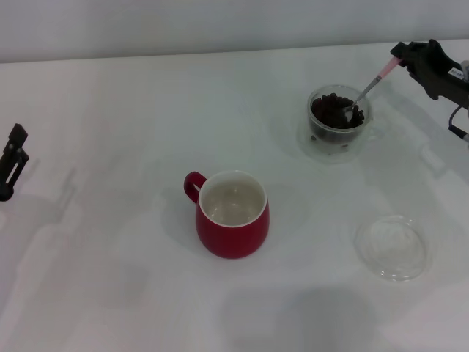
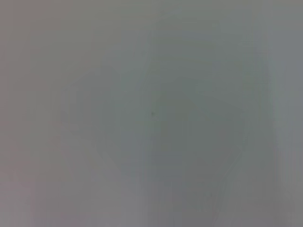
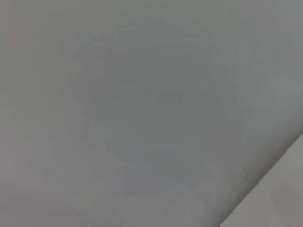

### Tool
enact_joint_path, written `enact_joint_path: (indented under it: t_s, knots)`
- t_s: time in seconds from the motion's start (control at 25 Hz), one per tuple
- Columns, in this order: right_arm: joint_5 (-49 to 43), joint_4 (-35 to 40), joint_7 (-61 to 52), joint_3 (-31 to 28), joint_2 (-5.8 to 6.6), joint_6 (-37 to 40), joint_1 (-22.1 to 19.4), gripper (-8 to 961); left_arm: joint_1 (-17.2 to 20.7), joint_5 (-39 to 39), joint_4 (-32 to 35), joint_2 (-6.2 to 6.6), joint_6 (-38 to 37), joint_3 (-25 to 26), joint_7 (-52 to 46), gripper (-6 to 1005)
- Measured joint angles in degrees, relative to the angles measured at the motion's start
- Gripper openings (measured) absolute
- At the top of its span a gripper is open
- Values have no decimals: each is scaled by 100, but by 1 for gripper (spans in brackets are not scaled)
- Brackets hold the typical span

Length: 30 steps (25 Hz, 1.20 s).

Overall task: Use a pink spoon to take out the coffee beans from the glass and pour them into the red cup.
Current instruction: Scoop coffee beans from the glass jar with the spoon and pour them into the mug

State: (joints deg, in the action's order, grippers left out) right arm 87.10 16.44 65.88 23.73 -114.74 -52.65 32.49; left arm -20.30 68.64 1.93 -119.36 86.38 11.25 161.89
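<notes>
right hand: grasps spoon handle, bowl in beans inside glass | left hand: counter left edge, grip unclear | red cup: mid-counter, well apart

Near the table's middle, the red cup, handle turned toward the far left. Well beyond it to the right, the glass with the coffee beans inside and the pink spoon dipped in, stem slanting up and right into the right gripper at the far right edge. In front of the glass and right of the cup, a flat dish; at the far left edge, the left gripper.
</notes>
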Motion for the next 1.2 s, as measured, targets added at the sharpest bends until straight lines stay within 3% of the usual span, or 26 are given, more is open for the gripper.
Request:
enact_joint_path:
  t_s: [0.68,1.2]
  knots:
    - [304,23,-401,0,144,-179,-98,187,-8,0,0,0,-78,0,0,652]
    - [262,19,-467,63,28,-821,-288,191,-30,0,0,9,-79,-24,0,652]
